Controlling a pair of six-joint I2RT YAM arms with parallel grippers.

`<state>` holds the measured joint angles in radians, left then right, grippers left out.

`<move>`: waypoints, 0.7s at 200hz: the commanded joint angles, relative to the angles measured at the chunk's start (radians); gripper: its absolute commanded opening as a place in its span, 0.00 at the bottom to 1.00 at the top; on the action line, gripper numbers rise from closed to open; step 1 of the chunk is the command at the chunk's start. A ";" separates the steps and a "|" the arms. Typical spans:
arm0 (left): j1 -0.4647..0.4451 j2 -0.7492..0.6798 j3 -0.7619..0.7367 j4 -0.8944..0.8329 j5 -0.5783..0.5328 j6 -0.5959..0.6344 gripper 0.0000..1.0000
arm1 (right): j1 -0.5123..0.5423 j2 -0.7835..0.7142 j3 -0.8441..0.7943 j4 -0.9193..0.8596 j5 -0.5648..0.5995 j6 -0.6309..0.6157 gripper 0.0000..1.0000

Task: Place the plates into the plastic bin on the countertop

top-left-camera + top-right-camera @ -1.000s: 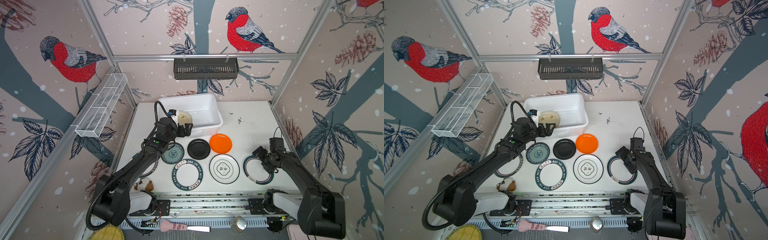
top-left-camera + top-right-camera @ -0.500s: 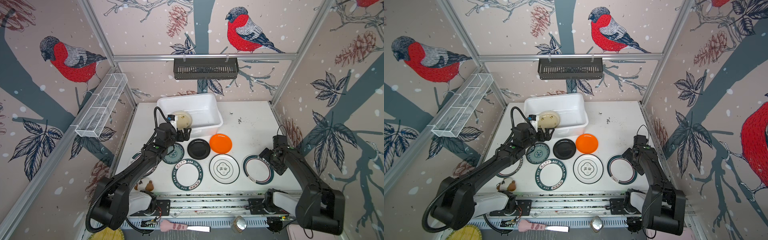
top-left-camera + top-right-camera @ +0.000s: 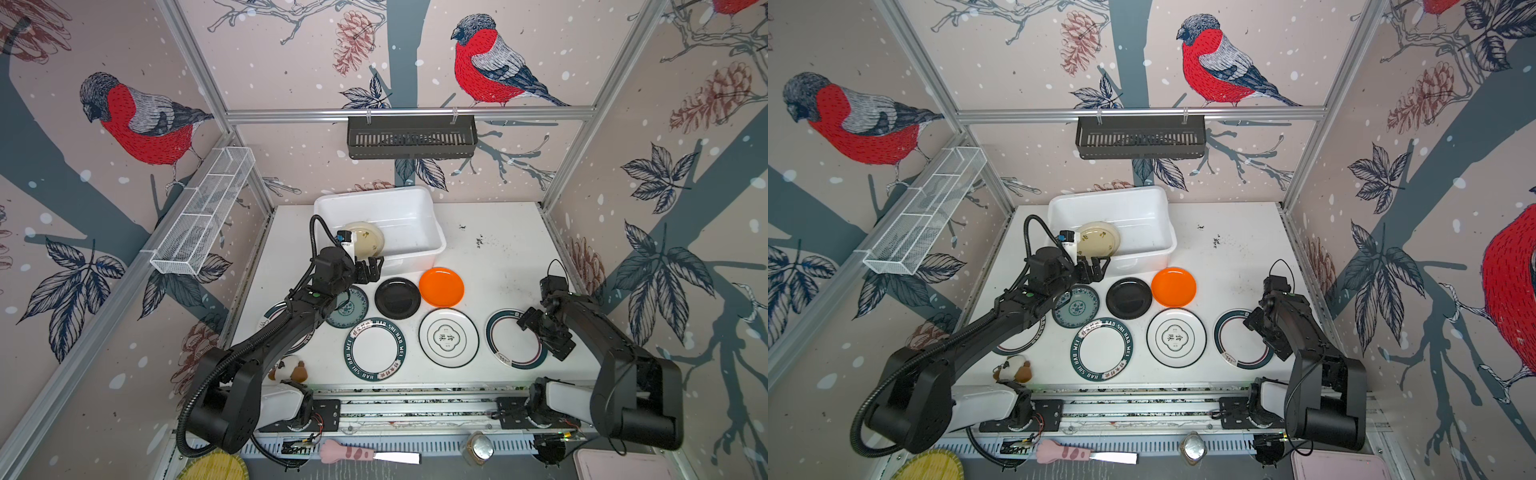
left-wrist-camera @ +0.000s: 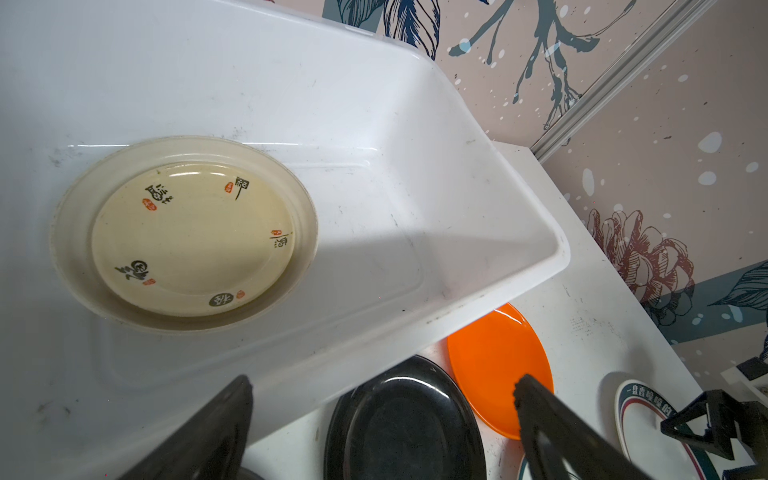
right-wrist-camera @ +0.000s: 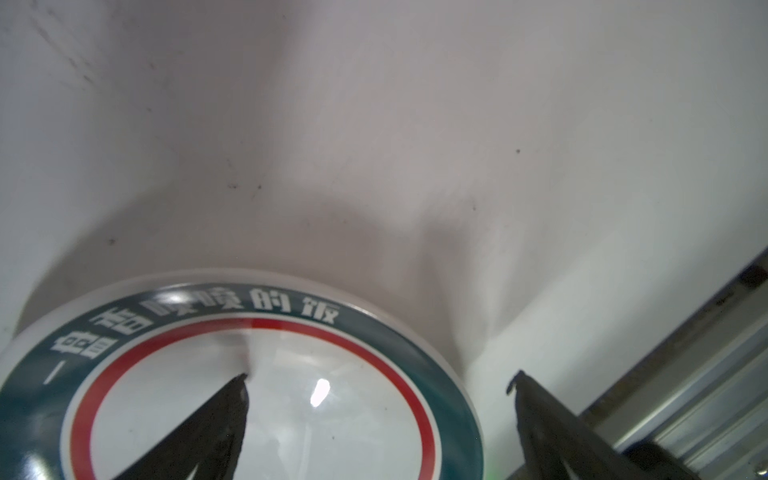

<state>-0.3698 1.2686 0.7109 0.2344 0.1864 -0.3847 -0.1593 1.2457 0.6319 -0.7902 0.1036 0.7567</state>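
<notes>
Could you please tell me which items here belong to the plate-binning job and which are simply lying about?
Job: plastic bin, cream plate already inside it, orange plate, black plate, teal patterned plate, lettered-rim plate, emblem plate, ringed plate, half-hidden plate at far left.

Lying about: black basket, wire rack, plush toy, yellow mat, pink-handled tool.

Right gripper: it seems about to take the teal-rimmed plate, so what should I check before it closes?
1. Right gripper open: ok.
2. One finger over the teal-rimmed plate, one outside its rim: ok.
3. Fingers low enough to catch the rim: cannot tell.
4. Plate bare, nothing stacked on it: ok.
5. Room in the bin: ok, only the cream plate inside.
6. Left gripper clear of the bin: not ok, it hangs open at the near wall.
</notes>
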 commanded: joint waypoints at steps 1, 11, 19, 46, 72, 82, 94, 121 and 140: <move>0.001 0.006 -0.002 0.049 -0.008 0.016 0.98 | 0.000 0.001 -0.015 0.003 -0.031 0.019 0.99; 0.001 0.008 -0.002 0.048 -0.013 0.019 0.98 | 0.001 -0.002 -0.024 0.008 -0.039 0.024 0.99; 0.002 0.011 -0.004 0.049 -0.016 0.022 0.98 | 0.004 0.002 -0.022 0.006 -0.034 0.026 0.99; 0.001 0.015 -0.008 0.040 -0.052 0.024 0.98 | 0.006 0.003 -0.021 0.006 -0.049 0.030 0.99; 0.002 0.005 -0.027 0.060 -0.066 0.021 0.98 | 0.006 0.001 -0.032 0.022 -0.075 0.045 0.99; 0.002 0.002 -0.032 0.069 -0.064 0.020 0.98 | 0.006 -0.010 -0.043 0.038 -0.099 0.051 0.99; 0.002 0.002 -0.036 0.070 -0.065 0.021 0.98 | 0.005 -0.017 -0.064 0.058 -0.130 0.062 0.99; 0.003 0.004 -0.042 0.077 -0.068 0.020 0.98 | 0.006 -0.009 -0.109 0.102 -0.171 0.080 1.00; 0.003 0.006 -0.042 0.076 -0.067 0.020 0.98 | 0.006 0.000 -0.118 0.121 -0.187 0.088 1.00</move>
<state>-0.3695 1.2736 0.6735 0.3077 0.1295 -0.3656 -0.1558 1.2228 0.5457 -0.6949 -0.0223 0.8165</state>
